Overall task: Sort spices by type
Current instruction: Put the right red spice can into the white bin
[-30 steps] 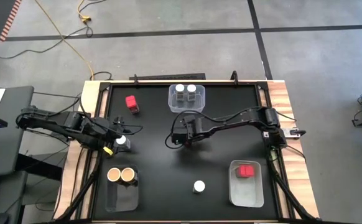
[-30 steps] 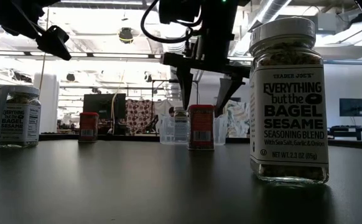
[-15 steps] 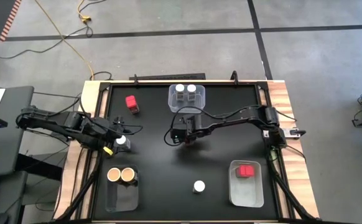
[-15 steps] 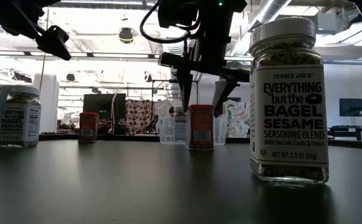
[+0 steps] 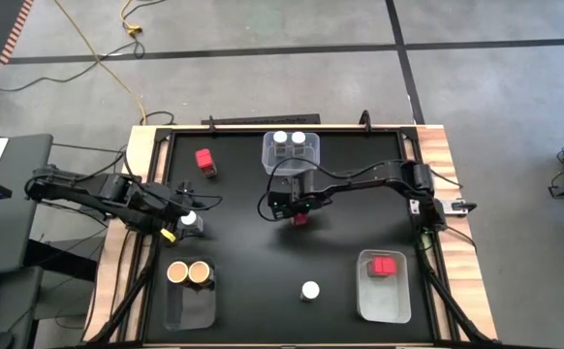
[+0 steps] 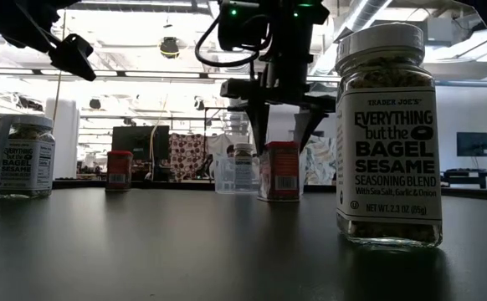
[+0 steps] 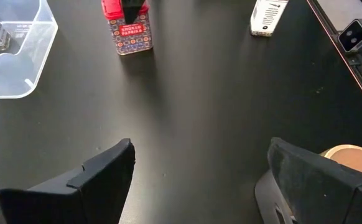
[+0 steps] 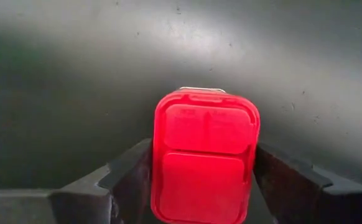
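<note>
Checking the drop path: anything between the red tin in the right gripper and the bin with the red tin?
Bare black tabletop between red tin in the right gripper and bin, per the high view; the white-lidded jar sits off that line.

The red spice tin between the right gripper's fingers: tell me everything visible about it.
The red spice tin is a small boxy container with a glossy red flip-top lid, rounded corners and a patterned label on its body. It stands upright near the middle of the black table, below the bin with two white-lidded jars. The right gripper straddles it, a finger against each side.

Three clear bins (image 5: 292,155) (image 5: 384,291) (image 5: 190,302) on black table (image 5: 243,262); yellow cable (image 5: 98,48) on floor.
</note>
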Robot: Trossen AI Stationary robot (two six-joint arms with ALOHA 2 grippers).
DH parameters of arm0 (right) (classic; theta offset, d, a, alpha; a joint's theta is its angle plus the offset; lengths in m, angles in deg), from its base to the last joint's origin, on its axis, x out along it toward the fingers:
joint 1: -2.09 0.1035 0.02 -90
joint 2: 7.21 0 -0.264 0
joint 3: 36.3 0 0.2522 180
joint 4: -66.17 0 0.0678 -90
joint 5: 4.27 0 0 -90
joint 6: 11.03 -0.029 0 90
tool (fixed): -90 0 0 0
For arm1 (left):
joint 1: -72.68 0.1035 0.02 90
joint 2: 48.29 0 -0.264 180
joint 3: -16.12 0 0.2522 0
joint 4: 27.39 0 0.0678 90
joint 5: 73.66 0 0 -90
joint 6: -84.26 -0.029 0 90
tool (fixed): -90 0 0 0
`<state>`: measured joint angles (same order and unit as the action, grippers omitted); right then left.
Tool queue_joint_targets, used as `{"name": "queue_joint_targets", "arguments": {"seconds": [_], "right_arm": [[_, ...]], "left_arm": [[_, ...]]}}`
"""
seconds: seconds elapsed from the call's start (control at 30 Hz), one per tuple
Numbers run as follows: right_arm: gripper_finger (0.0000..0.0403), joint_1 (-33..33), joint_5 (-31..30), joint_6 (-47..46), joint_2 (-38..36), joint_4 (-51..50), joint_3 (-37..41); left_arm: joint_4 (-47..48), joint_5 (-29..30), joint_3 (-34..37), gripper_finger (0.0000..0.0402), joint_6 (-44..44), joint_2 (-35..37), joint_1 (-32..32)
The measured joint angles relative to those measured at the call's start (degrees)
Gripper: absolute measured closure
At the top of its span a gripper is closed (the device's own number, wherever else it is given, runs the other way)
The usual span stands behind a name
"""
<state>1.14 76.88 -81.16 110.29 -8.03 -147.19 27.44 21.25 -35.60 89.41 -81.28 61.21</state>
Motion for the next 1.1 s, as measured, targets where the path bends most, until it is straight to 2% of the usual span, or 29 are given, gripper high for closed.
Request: {"name": "queue_joint_targets", "arguments": {"seconds": [0.4,0.57,0.67,0.9,1.1], "right_arm": [[0.0167,-0.2,1.1,4.6,-0.3,-1.0,-0.3],[0.0166,0.4,2.0,9.1,-0.2,-6.7,-3.8],[0.0173,1.1,1.8,11.1,-0.2,-13.9,-7.4],[0.0251,4.4,-1.9,16.9,-0.2,-24.2,-15.4],[0.0300,6.1,-7.2,18.2,-0.2,-28.7,-16.2]], "left_arm": [[0.0,0.0,0.0,0.0049,0.0,0.0,0.0],[0.0,0.0,0.0,0.0049,0.0,0.0,0.0],[0.0,0.0,0.0,0.0049,0.0,0.0,0.0],[0.0,0.5,0.0,0.0049,1.9,0.0,0.0],[0.0,0.5,0.0,0.0049,6.7,0.0,0.0]]}}
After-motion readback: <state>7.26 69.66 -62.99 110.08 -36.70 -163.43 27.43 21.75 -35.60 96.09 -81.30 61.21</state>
